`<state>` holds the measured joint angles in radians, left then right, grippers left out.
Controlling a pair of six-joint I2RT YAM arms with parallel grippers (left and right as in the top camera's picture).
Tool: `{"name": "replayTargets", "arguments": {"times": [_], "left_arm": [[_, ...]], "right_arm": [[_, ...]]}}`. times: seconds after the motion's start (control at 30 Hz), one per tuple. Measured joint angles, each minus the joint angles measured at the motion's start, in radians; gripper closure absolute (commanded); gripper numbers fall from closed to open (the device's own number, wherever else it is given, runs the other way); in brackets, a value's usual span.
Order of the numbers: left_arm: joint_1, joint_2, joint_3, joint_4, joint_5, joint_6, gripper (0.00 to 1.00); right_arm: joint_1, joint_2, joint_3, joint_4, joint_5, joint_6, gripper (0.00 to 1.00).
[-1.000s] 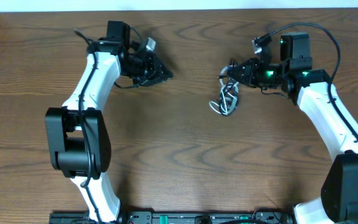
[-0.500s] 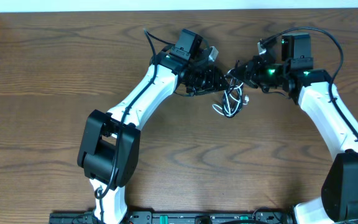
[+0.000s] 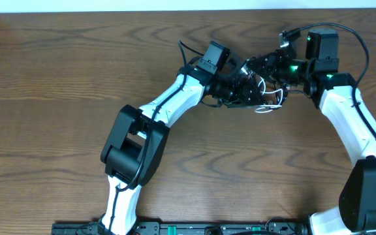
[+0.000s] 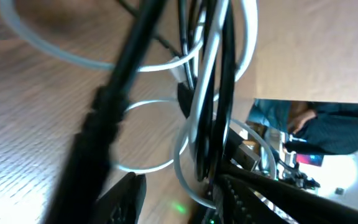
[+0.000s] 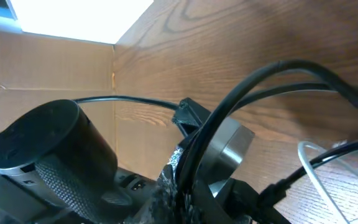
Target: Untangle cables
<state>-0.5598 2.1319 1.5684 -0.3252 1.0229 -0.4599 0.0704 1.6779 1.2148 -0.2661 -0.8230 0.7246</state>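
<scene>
1. The brown wooden table (image 3: 57, 98) carried both arms and the cables.
2. The left arm (image 3: 168, 108) reached from the near edge up and across to the far right part of the table; the right arm (image 3: 348, 117) bent in from the right side to meet it.
3. The left claw (image 3: 245, 90) sat right against the bundle. Cords crossed close and blurred in front of its wrist camera, so I could not tell whether its jaws were spread or pressed together.
4. The right claw (image 3: 266, 68) appeared to be pinching the cables, as the strands ran together into it in the right wrist view.
5. The cables (image 3: 266, 98) lay bunched between the two claws, the white cord (image 3: 271, 104) looping out toward the near side and the black cord (image 4: 213, 93) threaded through it.
</scene>
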Motion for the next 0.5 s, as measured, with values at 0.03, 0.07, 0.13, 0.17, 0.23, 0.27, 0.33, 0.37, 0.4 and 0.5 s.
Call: {"name": "replayTargets", "arguments": {"times": [0.03,0.07,0.13,0.17,0.23,0.27,0.33,0.37,0.4,0.5], "left_arm": [[0.000,0.004,-0.003,0.029,0.011,-0.020,0.59],[0.001,0.008,-0.013,0.132,0.016,-0.066,0.64],[0.002,0.009,-0.017,0.224,-0.014,-0.158,0.85],[0.000,0.009,-0.017,0.241,-0.056,-0.221,0.92],[0.000,0.009,-0.016,0.248,-0.148,-0.315,0.93],[0.000,0.009,-0.016,0.251,-0.180,-0.343,0.93],[0.001,0.009,-0.016,0.251,-0.236,-0.390,0.93],[0.001,0.009,-0.015,0.245,-0.248,-0.402,0.93],[0.002,0.008,-0.014,0.224,-0.257,-0.409,0.93],[0.002,0.008,-0.012,0.142,-0.275,-0.367,0.93]], "right_arm": [[0.000,0.000,0.000,0.002,0.000,0.002,0.99],[-0.003,0.000,0.000,0.034,-0.007,0.010,0.99],[-0.006,0.000,0.002,0.059,-0.008,0.026,0.99],[-0.005,0.000,0.002,0.055,-0.010,0.033,0.99],[-0.006,0.001,0.001,0.084,-0.013,0.058,0.99],[-0.009,0.001,-0.001,0.117,-0.017,0.081,0.99],[-0.024,0.002,-0.005,0.216,-0.037,0.145,0.99],[-0.039,0.002,-0.008,0.257,-0.048,0.178,0.99],[-0.058,0.003,-0.008,0.301,-0.055,0.217,0.99],[-0.110,0.003,-0.008,0.304,-0.051,0.272,0.99]]}}
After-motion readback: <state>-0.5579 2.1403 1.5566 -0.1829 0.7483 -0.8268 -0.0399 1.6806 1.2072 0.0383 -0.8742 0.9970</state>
